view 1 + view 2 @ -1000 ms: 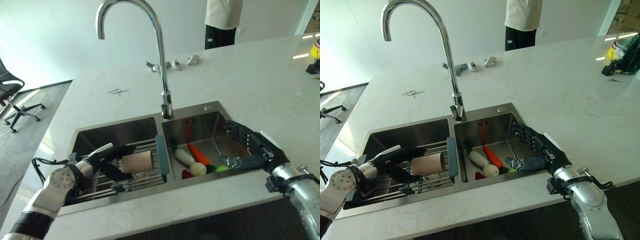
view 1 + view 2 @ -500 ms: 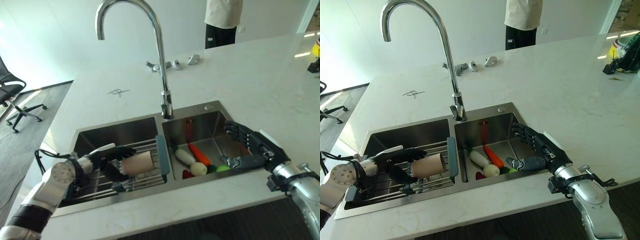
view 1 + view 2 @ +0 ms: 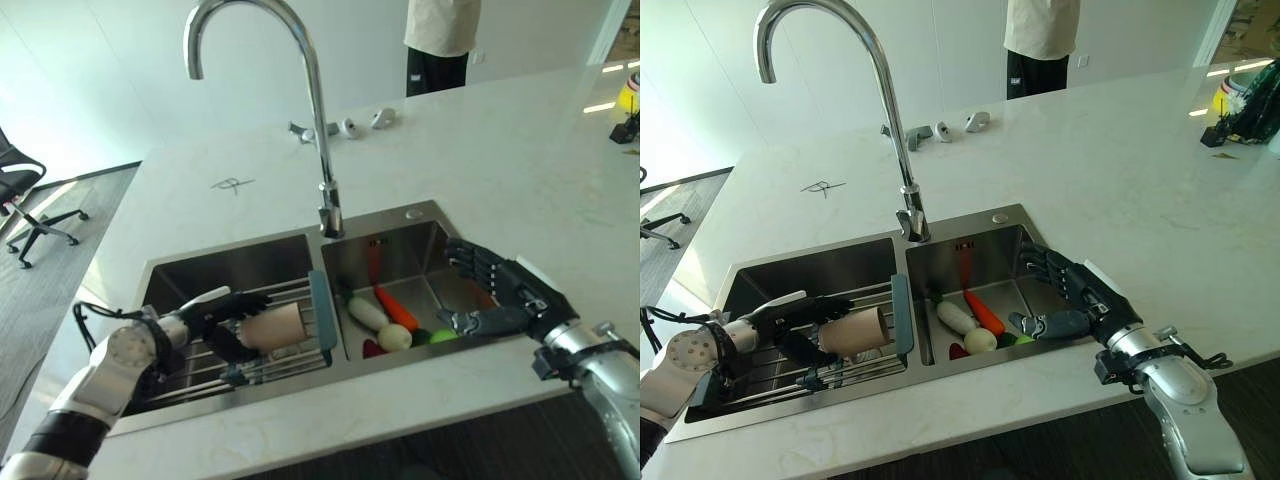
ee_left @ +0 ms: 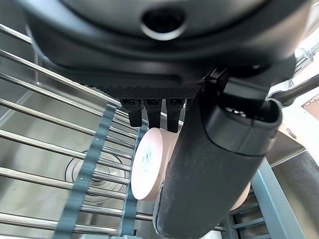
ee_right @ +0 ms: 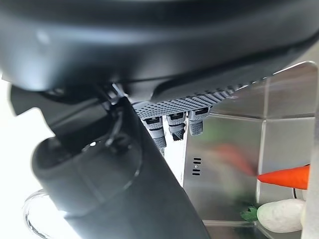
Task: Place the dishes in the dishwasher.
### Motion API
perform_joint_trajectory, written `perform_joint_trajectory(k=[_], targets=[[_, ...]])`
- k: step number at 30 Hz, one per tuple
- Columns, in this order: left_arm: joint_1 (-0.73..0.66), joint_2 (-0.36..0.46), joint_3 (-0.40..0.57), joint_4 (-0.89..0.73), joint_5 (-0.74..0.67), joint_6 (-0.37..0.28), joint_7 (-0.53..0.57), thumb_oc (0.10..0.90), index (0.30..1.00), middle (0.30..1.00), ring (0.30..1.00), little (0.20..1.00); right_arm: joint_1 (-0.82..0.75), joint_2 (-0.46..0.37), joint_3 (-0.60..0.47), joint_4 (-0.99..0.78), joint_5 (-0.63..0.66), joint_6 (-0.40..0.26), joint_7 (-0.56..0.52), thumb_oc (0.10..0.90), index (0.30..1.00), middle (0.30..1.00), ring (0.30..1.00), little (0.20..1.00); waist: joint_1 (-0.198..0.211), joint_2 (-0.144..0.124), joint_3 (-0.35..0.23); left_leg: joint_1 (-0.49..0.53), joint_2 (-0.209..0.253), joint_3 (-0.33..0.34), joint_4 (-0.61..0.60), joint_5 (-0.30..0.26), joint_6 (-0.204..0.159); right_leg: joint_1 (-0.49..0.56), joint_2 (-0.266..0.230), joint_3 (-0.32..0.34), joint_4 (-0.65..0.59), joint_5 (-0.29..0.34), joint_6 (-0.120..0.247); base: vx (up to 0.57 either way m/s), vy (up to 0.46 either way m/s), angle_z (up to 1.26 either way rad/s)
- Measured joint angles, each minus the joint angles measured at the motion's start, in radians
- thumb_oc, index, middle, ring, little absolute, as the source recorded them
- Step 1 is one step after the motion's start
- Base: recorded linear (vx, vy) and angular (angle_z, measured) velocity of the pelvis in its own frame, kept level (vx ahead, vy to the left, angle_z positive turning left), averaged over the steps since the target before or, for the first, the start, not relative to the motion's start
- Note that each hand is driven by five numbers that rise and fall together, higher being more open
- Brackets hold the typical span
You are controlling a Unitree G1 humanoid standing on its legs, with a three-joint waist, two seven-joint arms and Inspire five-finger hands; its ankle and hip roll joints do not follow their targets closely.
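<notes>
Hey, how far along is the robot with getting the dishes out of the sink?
Early: nothing looks loaded yet. In hand: nothing yet; the left hand is open round a beige cup lying on the wire rack in the left basin. The right hand hovers open over the edge of the right basin beside a carrot. Left: lifting the cup out and carrying it to the dishwasher.
</notes>
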Motion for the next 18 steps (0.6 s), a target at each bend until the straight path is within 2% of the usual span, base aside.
perform_joint_trajectory(k=[4, 8, 15, 16, 17, 18], targets=[[0.0, -0.021, -0.021, 0.0, 0.0, 0.032, 0.012, 0.8, 0.9, 0.9, 0.9, 0.9, 0.0, 0.0, 0.004, 0.0, 0.0, 0.0, 0.0, 0.8, 0.9, 0.9, 0.9, 0.9, -0.004, 0.0, 0.0, 0.002, 0.002, 0.003, 0.0, -0.001, -0.001, -0.002, 0.004, 0.008, 0.0, 0.001, -0.002, -0.01, -0.014, -0.06], [0.0, -0.058, -0.025, 0.0, 0.0, 0.035, 0.016, 0.8, 0.9, 0.9, 0.9, 0.9, 0.0, 0.001, 0.009, 0.0, -0.001, 0.0, 0.0, 0.8, 0.9, 0.9, 0.9, 0.9, -0.004, 0.0, 0.0, 0.002, 0.003, 0.003, 0.0, -0.001, -0.001, -0.003, 0.005, 0.008, 0.001, 0.001, -0.002, 0.0, -0.003, -0.01], [-0.003, -0.058, -0.027, 0.0, 0.003, 0.058, 0.015, 0.8, 0.9, 0.9, 0.9, 0.9, -0.001, 0.004, 0.03, 0.0, -0.001, 0.0, 0.0, 0.8, 0.9, 0.9, 0.9, 0.9, -0.004, -0.001, 0.0, 0.005, 0.003, 0.008, -0.002, -0.001, -0.001, -0.003, 0.007, 0.011, 0.001, 0.002, -0.002, 0.0, 0.0, 0.0], [-0.005, -0.058, -0.028, 0.0, 0.003, 0.063, 0.015, 0.627, 0.641, 0.641, 0.641, 0.641, -0.001, 0.004, 0.03, 0.0, -0.001, 0.0, 0.0, 0.8, 0.9, 0.9, 0.9, 0.9, -0.004, -0.001, 0.0, 0.005, 0.003, 0.008, -0.002, -0.001, -0.001, -0.003, 0.007, 0.011, 0.001, 0.002, -0.002, 0.0, 0.0, 0.0], [-0.012, -0.058, -0.031, 0.0, 0.005, 0.07, 0.015, 0.502, 0.453, 0.453, 0.453, 0.453, -0.001, 0.004, 0.03, 0.0, -0.001, 0.0, 0.0, 0.8, 0.9, 0.9, 0.9, 0.9, -0.004, -0.001, 0.001, 0.005, 0.004, 0.008, -0.002, -0.001, -0.001, -0.003, 0.007, 0.011, 0.001, 0.002, -0.002, 0.0, 0.0, 0.0], [-0.025, -0.058, -0.031, 0.006, 0.011, 0.072, 0.015, 0.4, 0.3, 0.3, 0.3, 0.3, -0.001, 0.004, 0.03, 0.0, -0.001, 0.0, 0.0, 0.8, 0.9, 0.9, 0.9, 0.9, -0.004, -0.001, 0.001, 0.006, 0.004, 0.009, -0.003, -0.001, -0.001, -0.003, 0.007, 0.012, 0.001, 0.002, -0.002, 0.0, 0.0, 0.0]])
